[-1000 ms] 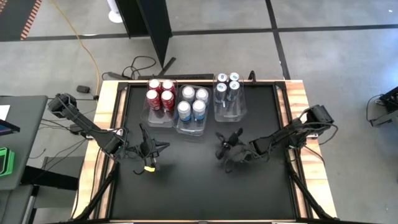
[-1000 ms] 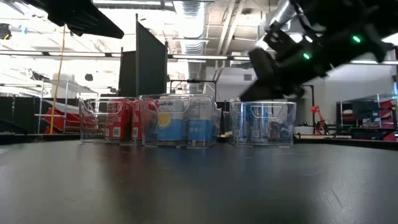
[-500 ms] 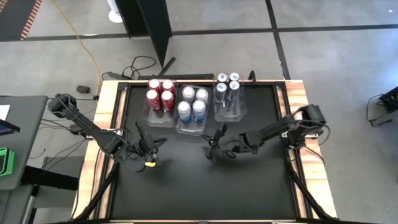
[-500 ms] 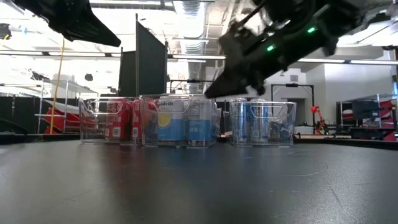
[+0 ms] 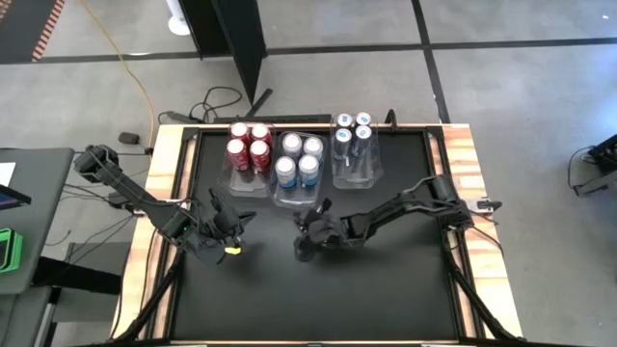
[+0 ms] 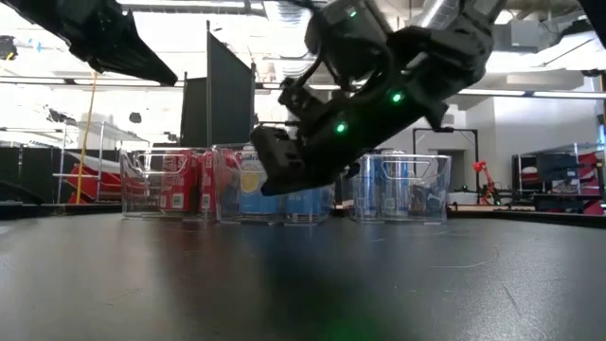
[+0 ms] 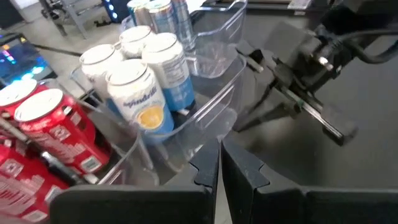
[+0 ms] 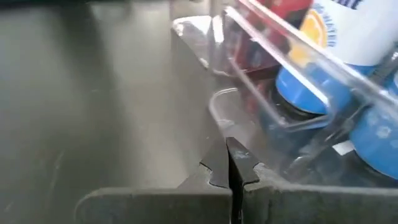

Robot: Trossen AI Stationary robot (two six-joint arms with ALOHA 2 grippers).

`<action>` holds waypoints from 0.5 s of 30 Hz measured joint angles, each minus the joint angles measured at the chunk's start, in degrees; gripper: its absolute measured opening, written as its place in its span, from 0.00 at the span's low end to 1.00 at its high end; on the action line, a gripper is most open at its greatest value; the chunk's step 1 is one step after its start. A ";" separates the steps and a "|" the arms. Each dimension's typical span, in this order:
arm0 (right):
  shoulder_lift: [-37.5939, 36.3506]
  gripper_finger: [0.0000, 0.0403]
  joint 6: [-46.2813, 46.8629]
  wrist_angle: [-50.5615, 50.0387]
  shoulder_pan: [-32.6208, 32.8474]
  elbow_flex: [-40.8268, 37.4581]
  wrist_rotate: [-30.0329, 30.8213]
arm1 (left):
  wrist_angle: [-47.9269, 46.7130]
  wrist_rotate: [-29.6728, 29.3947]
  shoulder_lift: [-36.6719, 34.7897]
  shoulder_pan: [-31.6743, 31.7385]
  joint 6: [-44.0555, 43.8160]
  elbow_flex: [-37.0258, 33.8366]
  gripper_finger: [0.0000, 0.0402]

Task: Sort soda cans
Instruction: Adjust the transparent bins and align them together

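Note:
Three clear bins stand side by side at the table's far side. The left one holds red soda cans, the middle one silver-white and light blue cans, the right one slim dark blue cans. All stand upright on their bases. My right gripper is shut and empty, above the table just before the middle bin's near end. My left gripper is shut and empty at the table's left, pointing toward the bins.
Black tabletop with a wooden rim. The near half of the table lies open before the bins. My right arm reaches in slantwise from the right edge. Cables and a dark panel lie beyond the far edge.
My right gripper has swept toward the table's left edge and sunk a little, from before the dark blue cans' bin to before the middle bin, staying shut. My left gripper has turned a little in place.

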 joint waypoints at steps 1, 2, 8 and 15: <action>0.41 0.00 0.56 -0.07 -0.15 0.38 0.70 | -0.58 0.02 0.00 0.00 -0.24 0.00 0.04; 0.74 0.00 1.23 -0.28 -0.37 0.59 0.96 | -0.73 0.00 0.00 0.00 -0.51 0.00 0.04; 1.12 0.00 5.20 -5.01 -0.96 0.69 5.95 | -1.78 0.02 0.00 0.00 -1.23 0.00 0.04; 0.95 0.00 6.24 -6.02 -2.03 0.63 9.57 | -1.78 0.01 0.00 0.00 -1.23 0.00 0.04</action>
